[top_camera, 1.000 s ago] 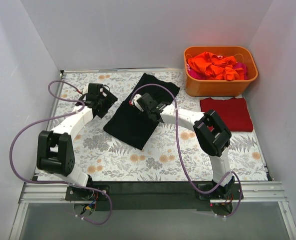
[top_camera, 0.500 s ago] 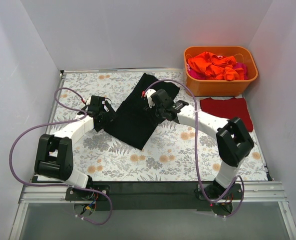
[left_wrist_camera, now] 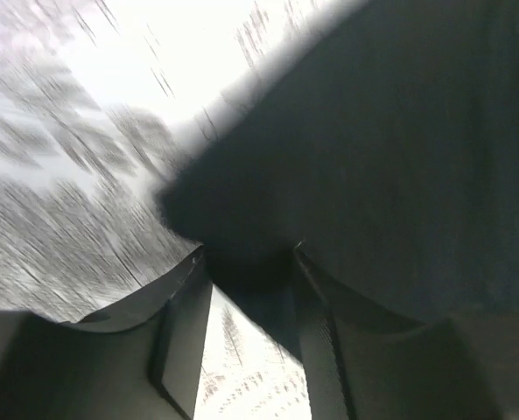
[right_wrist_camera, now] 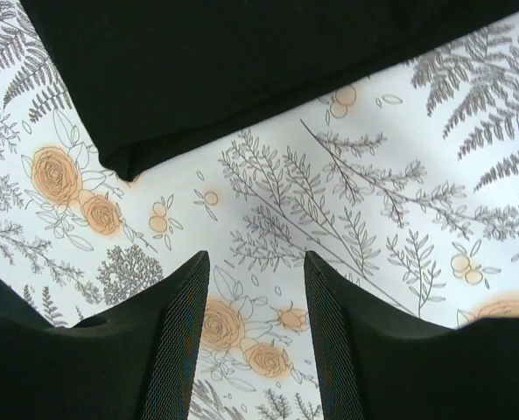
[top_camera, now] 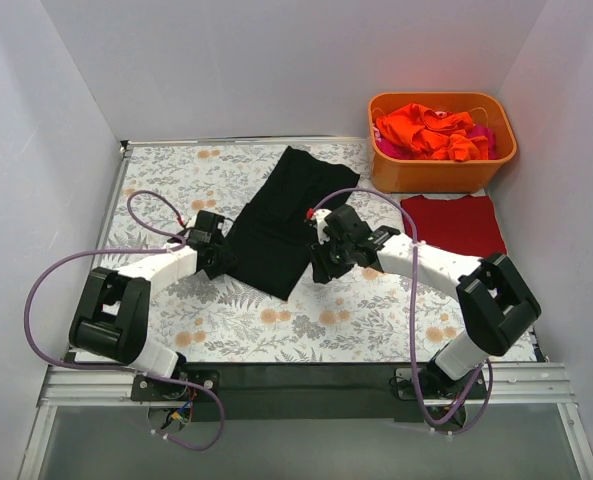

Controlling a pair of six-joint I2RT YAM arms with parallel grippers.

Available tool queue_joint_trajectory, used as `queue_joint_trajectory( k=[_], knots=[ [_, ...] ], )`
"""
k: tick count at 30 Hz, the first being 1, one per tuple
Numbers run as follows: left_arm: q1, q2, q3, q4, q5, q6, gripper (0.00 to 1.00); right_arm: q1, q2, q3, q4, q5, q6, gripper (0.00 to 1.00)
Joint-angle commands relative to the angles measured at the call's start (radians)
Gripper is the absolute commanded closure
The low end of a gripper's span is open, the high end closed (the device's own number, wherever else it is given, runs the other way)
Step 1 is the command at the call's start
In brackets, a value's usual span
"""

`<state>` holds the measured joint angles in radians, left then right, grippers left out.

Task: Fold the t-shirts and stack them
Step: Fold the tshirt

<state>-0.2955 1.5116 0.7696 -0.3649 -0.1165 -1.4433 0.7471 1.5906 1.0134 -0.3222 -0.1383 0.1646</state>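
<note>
The black t-shirt (top_camera: pixel 281 215) lies folded in a long strip, slanting from the back middle toward the front left. My left gripper (top_camera: pixel 226 258) is at its near left edge. In the blurred left wrist view the gripper (left_wrist_camera: pixel 250 258) is open, and the shirt's edge (left_wrist_camera: pixel 399 157) reaches between the fingertips. My right gripper (top_camera: pixel 319 268) is by the shirt's near right edge. In the right wrist view it (right_wrist_camera: pixel 256 262) is open and empty over the tablecloth, with the shirt's folded corner (right_wrist_camera: pixel 241 70) just ahead. A dark red t-shirt (top_camera: pixel 456 225) lies folded at the right.
An orange plastic tub (top_camera: pixel 441 175) at the back right holds crumpled orange shirts (top_camera: pixel 426 130) and a pink one (top_camera: pixel 483 135). The floral tablecloth (top_camera: pixel 376 310) covers the table. White walls stand on three sides.
Both grippers have moved toward the near end of the black shirt. The left went along its left edge. The right came off the shirt's top to its near right edge.
</note>
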Motion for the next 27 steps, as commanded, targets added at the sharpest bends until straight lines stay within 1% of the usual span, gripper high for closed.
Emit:
queue_joint_trajectory(
  k=[1,3,4,5,6,7,8,9,10,11,14,15,16,17,18,19,20,22,23,25,27],
  knots=[
    [-0.079,-0.043,-0.082,-0.072,0.089,-0.115,0.62,-0.022,-0.086,-0.053,0.057,-0.038,0.032,0.54],
    [-0.149,-0.08,-0.099,-0.092,0.115,-0.19,0.62,-0.041,-0.119,-0.071,0.061,-0.044,0.041,0.54],
    [-0.178,-0.099,-0.108,-0.097,0.162,-0.21,0.62,-0.049,-0.13,-0.087,0.063,-0.053,0.044,0.54],
    [-0.229,-0.131,-0.115,-0.101,0.176,-0.224,0.62,-0.06,-0.151,-0.094,0.066,-0.058,0.049,0.54],
    [-0.25,-0.154,-0.116,-0.112,0.182,-0.244,0.6,-0.081,-0.164,-0.102,0.066,-0.066,0.052,0.54],
    [-0.266,-0.178,-0.116,-0.136,0.186,-0.276,0.58,-0.092,-0.173,-0.111,0.072,-0.095,0.055,0.54],
    [-0.295,-0.203,-0.11,-0.147,0.183,-0.291,0.51,-0.106,-0.182,-0.133,0.081,-0.116,0.059,0.54],
    [-0.306,-0.267,-0.105,-0.158,0.175,-0.298,0.47,-0.129,-0.198,-0.142,0.101,-0.141,0.079,0.54],
    [-0.306,-0.295,-0.099,-0.193,0.161,-0.305,0.43,-0.135,-0.201,-0.153,0.115,-0.194,0.088,0.54],
    [-0.307,-0.327,-0.09,-0.219,0.096,-0.305,0.38,-0.137,-0.202,-0.159,0.127,-0.214,0.098,0.54],
    [-0.306,-0.39,-0.02,-0.316,-0.026,-0.273,0.31,-0.138,-0.182,-0.173,0.181,-0.282,0.17,0.54],
    [-0.306,-0.395,0.018,-0.337,-0.113,-0.264,0.28,-0.137,-0.158,-0.188,0.211,-0.309,0.193,0.54],
    [-0.303,-0.396,0.031,-0.365,-0.147,-0.253,0.26,-0.138,-0.144,-0.199,0.288,-0.372,0.255,0.54],
    [-0.3,-0.398,0.039,-0.368,-0.181,-0.22,0.23,-0.135,-0.132,-0.211,0.345,-0.394,0.289,0.54],
    [-0.295,-0.395,0.046,-0.359,-0.219,-0.203,0.16,-0.127,-0.109,-0.235,0.391,-0.408,0.326,0.54],
    [-0.283,-0.393,0.046,-0.35,-0.236,-0.187,0.15,-0.123,-0.098,-0.251,0.485,-0.403,0.405,0.53],
    [-0.274,-0.392,0.043,-0.336,-0.247,-0.149,0.15,-0.115,-0.077,-0.26,0.52,-0.397,0.429,0.53],
    [-0.249,-0.387,0.03,-0.292,-0.259,-0.108,0.14,-0.089,-0.051,-0.253,0.561,-0.37,0.485,0.53],
    [-0.216,-0.381,0.025,-0.278,-0.256,-0.089,0.15,-0.08,-0.025,-0.251,0.599,-0.362,0.506,0.53],
    [-0.161,-0.378,0.014,-0.243,-0.235,-0.033,0.15,-0.06,0.005,-0.245,0.647,-0.363,0.542,0.53],
    [-0.136,-0.381,0.007,-0.227,-0.224,0.012,0.15,-0.04,0.04,-0.248,0.698,-0.36,0.602,0.53]
  ],
)
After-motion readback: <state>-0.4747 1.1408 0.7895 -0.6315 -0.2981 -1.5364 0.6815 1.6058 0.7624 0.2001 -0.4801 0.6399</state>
